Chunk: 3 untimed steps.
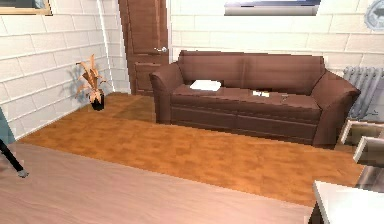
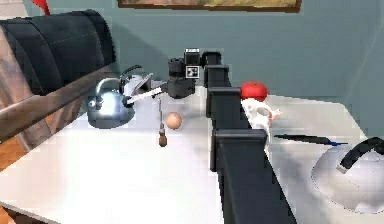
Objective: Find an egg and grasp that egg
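So, in the arm side view a pale brown egg (image 2: 174, 120) is seen sitting on the white bench (image 2: 90, 175), a bit left of centre, just below the gripper (image 2: 148, 96) and just right of a shiny kettle (image 2: 105, 103). With kettle and egg parked on the bench right by the gripper, it can't be told whether anything is held. The dark arm (image 2: 245, 160) is stretched up from the bottom edge, a red round thing (image 2: 253, 91) is tucked by its upper right, and a domed lid (image 2: 350, 175) is cut off by the lower right edge. Plenty of bare bench is left at lower left. In the forward view, open wood floor (image 1: 180, 160) is spread before a brown sofa (image 1: 250, 90), and a white corner (image 1: 350, 205) is seen at lower right.
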Tool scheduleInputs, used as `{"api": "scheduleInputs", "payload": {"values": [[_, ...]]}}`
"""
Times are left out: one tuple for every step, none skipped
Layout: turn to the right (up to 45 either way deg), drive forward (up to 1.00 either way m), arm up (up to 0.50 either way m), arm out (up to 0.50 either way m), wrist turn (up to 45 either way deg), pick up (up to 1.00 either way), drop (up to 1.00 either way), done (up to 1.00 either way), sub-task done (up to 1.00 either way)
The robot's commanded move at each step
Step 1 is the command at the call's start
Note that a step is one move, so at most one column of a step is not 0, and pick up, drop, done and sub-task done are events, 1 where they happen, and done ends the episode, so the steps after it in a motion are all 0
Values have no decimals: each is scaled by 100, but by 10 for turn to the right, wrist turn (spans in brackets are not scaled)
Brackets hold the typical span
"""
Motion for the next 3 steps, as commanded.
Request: {"api": "scheduleInputs", "payload": {"values": [[0, 0, 0, 0, 330, 0, 0, 0, 0], [0, 0, -12, 0, 0, 0, 0, 0, 0], [0, 0, 0, 0, 0, 100, 0, 0, 0]]}}
